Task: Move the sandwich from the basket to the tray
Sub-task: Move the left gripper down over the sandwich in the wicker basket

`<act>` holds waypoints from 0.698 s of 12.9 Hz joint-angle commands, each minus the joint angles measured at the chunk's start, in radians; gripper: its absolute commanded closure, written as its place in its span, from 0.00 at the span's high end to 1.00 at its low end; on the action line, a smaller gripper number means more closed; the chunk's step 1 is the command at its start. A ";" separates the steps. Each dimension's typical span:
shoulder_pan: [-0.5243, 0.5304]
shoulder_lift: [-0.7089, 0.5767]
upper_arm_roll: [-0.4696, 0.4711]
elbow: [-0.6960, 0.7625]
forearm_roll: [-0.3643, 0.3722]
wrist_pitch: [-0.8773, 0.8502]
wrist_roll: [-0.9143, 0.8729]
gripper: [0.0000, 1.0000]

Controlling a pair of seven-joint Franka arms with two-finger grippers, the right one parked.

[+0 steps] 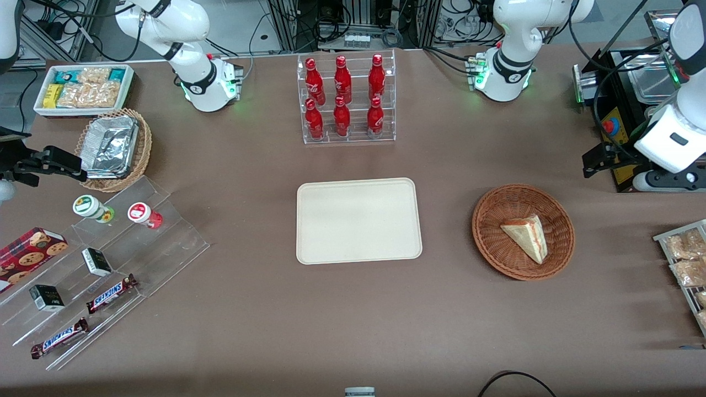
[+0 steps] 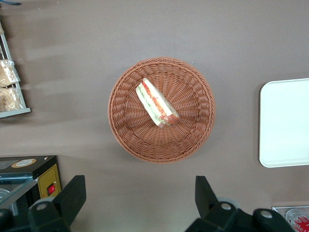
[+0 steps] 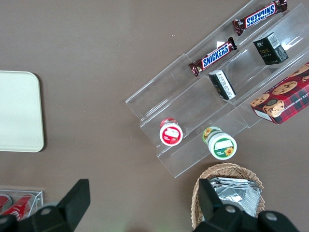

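Sandwich (image 1: 527,237) lies in basket (image 1: 491,242) on brown cloth-covered table (image 1: 353,320), toward working arm's end; cables, equipment racks at table's edge. Cream tray (image 1: 358,220) bare, beside basket, well apart. Red bottle rack (image 1: 345,99) farther from camera than tray. Gripper (image 2: 140,203) raised above table near basket, fingers (image 2: 72,195) spread wide, holding nothing. Sandwich: pale triangular wedge, pink-red-green filling on cut edge

The tray (image 2: 285,123) runs off the wrist picture's edge. The gripper (image 2: 137,198) shows only its fingers' (image 2: 72,193) tips, set wide apart. At the counter's working-arm end, a rack of snack bags (image 1: 686,264) is cut off.
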State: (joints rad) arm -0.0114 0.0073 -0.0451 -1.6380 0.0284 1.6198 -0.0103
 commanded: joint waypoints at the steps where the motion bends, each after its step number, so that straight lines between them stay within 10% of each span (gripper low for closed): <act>1: -0.018 -0.006 0.011 0.015 -0.008 -0.029 -0.014 1.00; 9: -0.006 0.014 0.013 -0.210 -0.001 0.189 -0.179 1.00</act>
State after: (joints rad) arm -0.0122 0.0365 -0.0393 -1.7420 0.0284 1.7028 -0.0969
